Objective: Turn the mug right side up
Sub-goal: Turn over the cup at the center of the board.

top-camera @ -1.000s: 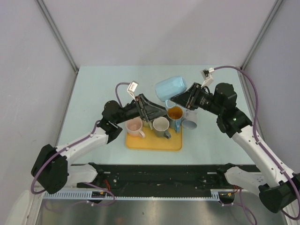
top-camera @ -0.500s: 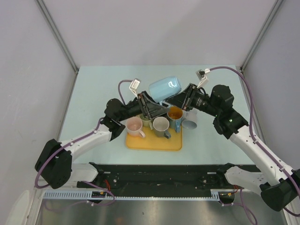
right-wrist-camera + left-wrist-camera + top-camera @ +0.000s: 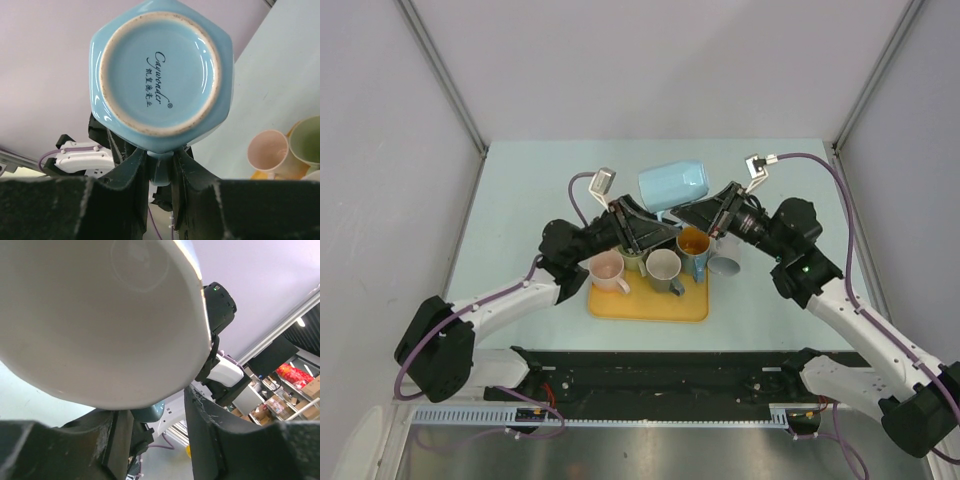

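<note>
Top external view: the pale blue glazed ceramic mug [image 3: 672, 185] hangs in the air on its side above the far edge of the flat yellow tray [image 3: 650, 305], between the two arms' ends, with its base turned toward the right arm.

In the right wrist view that base faces the camera. It has a six-sided blue foot and a bare beige ring around a glossy blue disc printed with a dark script mark. The right gripper [image 3: 160, 162] has its fingers pressed close together on the mug's narrow blue handle below the foot.

In the left wrist view the mug's smooth wall looks nearly white and fills the upper frame. The left gripper [image 3: 155, 407] has its fingers spread partway beneath that wall; whether they touch it cannot be told.

On the tray, a pink mug [image 3: 607, 268] and a grey-white mug [image 3: 665, 268] stand upright.
</note>
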{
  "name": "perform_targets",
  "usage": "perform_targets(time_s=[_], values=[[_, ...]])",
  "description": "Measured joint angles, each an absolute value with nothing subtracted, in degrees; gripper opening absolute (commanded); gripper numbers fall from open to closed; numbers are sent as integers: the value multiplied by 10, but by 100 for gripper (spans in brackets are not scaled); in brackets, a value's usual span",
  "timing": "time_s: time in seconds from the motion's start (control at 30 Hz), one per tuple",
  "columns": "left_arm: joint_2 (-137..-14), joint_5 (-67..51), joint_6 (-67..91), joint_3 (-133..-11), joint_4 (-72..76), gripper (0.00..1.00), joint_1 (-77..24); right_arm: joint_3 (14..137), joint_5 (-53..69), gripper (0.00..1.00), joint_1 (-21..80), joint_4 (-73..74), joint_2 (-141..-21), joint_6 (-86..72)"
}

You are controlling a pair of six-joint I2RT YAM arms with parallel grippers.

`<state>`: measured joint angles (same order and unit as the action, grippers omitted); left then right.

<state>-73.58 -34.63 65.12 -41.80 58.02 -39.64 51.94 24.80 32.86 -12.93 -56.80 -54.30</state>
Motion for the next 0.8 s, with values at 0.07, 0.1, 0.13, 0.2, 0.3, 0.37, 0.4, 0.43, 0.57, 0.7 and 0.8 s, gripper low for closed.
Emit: perform_targets(time_s=[0.07,0.1,0.13,0.2,0.3,0.37,0.4,0.43,0.57,0.7,0.8], values=[[-736,-341,658,-416,591,42,-396,516,244,0,335,-146,-568,-547],[-736,-336,661,-416,595,41,-396,515,243,0,337,-152,-568,-548],[-736,-333,664,-416,602,40,-396,514,240,0,341,-159,-567,-549],[-736,-329,670,-416,611,38,-396,514,233,0,347,-167,-567,-548],[-738,-322,678,-416,627,43,-396,514,221,0,357,-179,-566,-543],[-740,-318,684,-416,637,47,-396,514,208,0,366,-180,-566,-535],[-740,-317,686,-416,640,50,-397,514,203,0,369,-180,-566,-531],[-741,-316,690,-416,644,53,-398,514,193,0,375,-179,-565,-523],[-743,-314,697,-415,655,49,-398,514,169,0,387,-176,-563,-504],[-746,-311,701,-415,656,36,-398,514,161,0,394,-177,-559,-494],[-749,-310,701,-413,657,28,-398,512,159,0,395,-176,-557,-492]])
